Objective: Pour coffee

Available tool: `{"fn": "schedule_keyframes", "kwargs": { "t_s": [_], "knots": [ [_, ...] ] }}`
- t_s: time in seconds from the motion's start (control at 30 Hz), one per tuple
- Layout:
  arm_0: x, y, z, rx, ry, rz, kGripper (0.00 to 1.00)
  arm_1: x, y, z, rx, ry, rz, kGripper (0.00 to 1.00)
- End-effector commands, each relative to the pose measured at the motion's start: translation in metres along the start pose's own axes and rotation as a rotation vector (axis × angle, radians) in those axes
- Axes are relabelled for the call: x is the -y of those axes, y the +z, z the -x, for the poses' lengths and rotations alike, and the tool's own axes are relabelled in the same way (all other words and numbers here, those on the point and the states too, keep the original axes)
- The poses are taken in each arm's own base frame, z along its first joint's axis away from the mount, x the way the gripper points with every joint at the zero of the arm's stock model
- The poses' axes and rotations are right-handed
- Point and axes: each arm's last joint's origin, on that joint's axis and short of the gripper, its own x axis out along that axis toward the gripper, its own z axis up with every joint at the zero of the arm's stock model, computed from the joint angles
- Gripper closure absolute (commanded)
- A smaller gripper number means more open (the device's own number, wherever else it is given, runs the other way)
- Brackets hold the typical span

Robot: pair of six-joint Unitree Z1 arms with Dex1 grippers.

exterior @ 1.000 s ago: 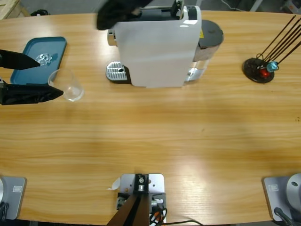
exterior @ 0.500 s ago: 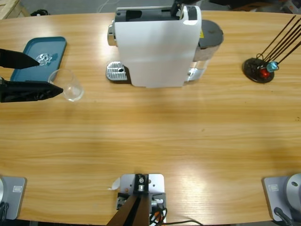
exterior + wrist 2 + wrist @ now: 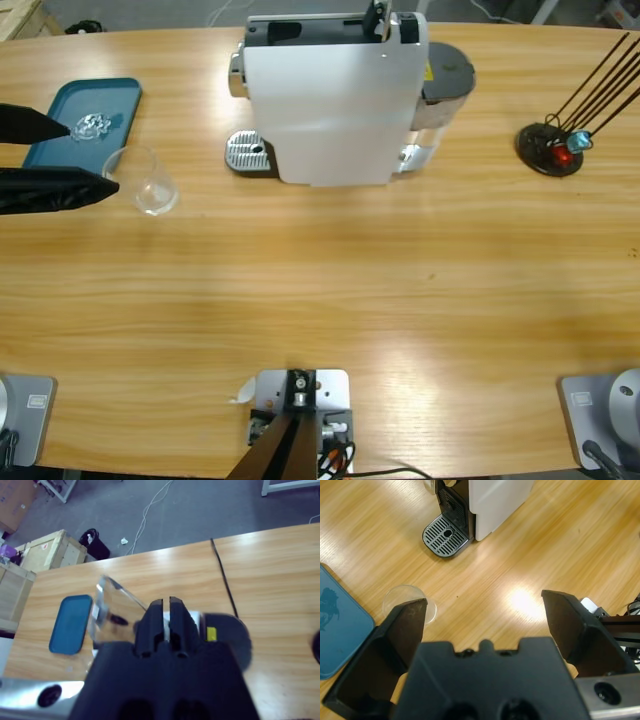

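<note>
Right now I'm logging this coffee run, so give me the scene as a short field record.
left gripper: jaws open, at the table's edge beside the clear cup, not touching it
right gripper: jaws shut, empty, high above the table
clear cup: upright, coffee not visible inside
coffee machine: white, drip tray bare
blue tray: next to the cup
capsule stand: far end

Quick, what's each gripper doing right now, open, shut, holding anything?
Left gripper: open, holding nothing, next to the clear cup.
Right gripper: shut, holding nothing, up above the coffee machine.
</note>
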Motion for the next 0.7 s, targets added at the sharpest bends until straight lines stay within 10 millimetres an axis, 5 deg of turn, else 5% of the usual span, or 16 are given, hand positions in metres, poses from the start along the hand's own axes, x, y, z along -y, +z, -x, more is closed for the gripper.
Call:
{"fn": "schedule_keyframes", "kwargs": {
  "t_s": [0.03, 0.3, 0.7],
  "knots": [
    [-0.003, -0.013, -0.005, -0.045, 0.017, 0.014, 0.014, -0.015, -0.001, -0.006, -0.033, 0.066, -0.015, 1.0],
    [-0.003, -0.017, -0.003, -0.046, 0.019, 0.012, 0.016, -0.045, -0.008, 0.001, -0.082, 0.202, -0.018, 1.0],
    [-0.004, -0.029, -0.004, -0.064, 0.023, 0.012, 0.013, -0.067, -0.042, -0.063, -0.234, 0.22, 0.047, 1.0]
  ]
}}
